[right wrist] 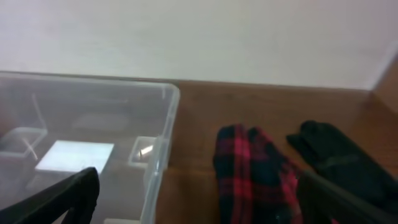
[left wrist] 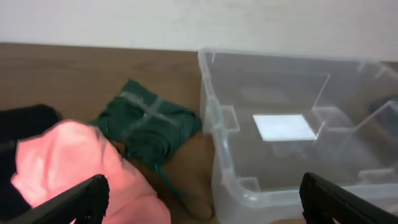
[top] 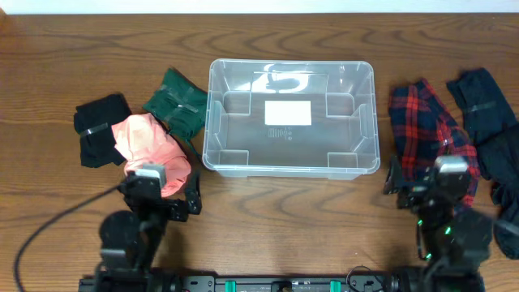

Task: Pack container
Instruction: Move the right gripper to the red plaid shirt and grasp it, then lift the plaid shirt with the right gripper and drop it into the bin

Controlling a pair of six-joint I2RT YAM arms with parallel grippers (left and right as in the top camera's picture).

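Observation:
The clear plastic container (top: 212, 122) sits mid-table, empty, with a white label (top: 287, 113) on its floor. It also shows in the left wrist view (left wrist: 214, 118) and the right wrist view (right wrist: 163, 134). Left of it lie a pink bundle (top: 146, 142), a green bundle (top: 178, 99) and a black bundle (top: 96, 126). Right of it lie a red plaid bundle (top: 422, 130) and a dark navy bundle (top: 486, 113). My left gripper (left wrist: 199, 202) is open, raised, just in front of the pink bundle (left wrist: 81, 162). My right gripper (right wrist: 199, 199) is open near the plaid bundle (right wrist: 255, 168).
The brown wooden table (top: 268, 211) runs to a white wall at the back. The green bundle (left wrist: 146, 124) has a loose cord trailing toward the container. More dark cloth lies at the far right edge (top: 507, 195).

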